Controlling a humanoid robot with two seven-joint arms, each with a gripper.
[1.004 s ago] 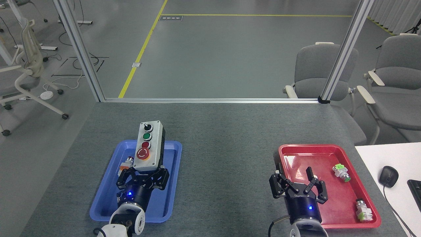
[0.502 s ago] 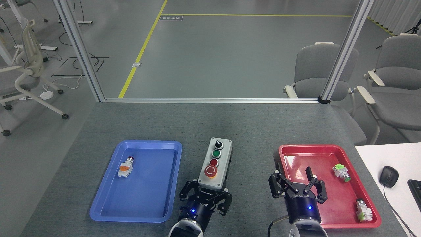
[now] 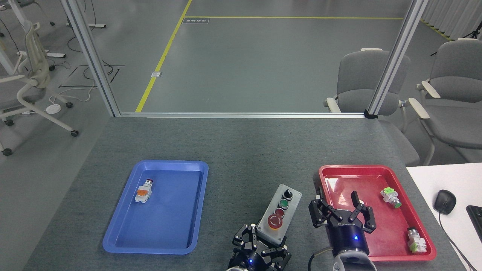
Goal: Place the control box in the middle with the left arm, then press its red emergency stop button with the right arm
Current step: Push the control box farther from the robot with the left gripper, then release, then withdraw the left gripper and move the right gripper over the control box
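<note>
since a second ago the control box is travelling out of the blue tray, across the bare felt, and is now sitting low between the two trays, much nearer the red tray than the blue one. it is lying tilted, its knob end pointing away and to the right, and it looks to be at or just above the desk; i cannot tell whether it is touching down.

nearest the camera, the left gripper is clamping the near end of the box, its black fingers closing on either side of it. just right of the box, the right gripper is hanging over the near left part of the red tray, fingers spread and holding nothing, and it is not shifting between the frames.

on the box, the red emergency stop button is facing up at the near end, with the smaller red, green and black controls running away from it.

further left of the box, a white-and-orange switch is lying alone in the blue tray; right of it, two switches, one green-capped, are resting in the red tray.

judging from this, the carry is nearly finishing: the box needs setting down and releasing, then the right arm has only a short move left to reach the button.
</note>
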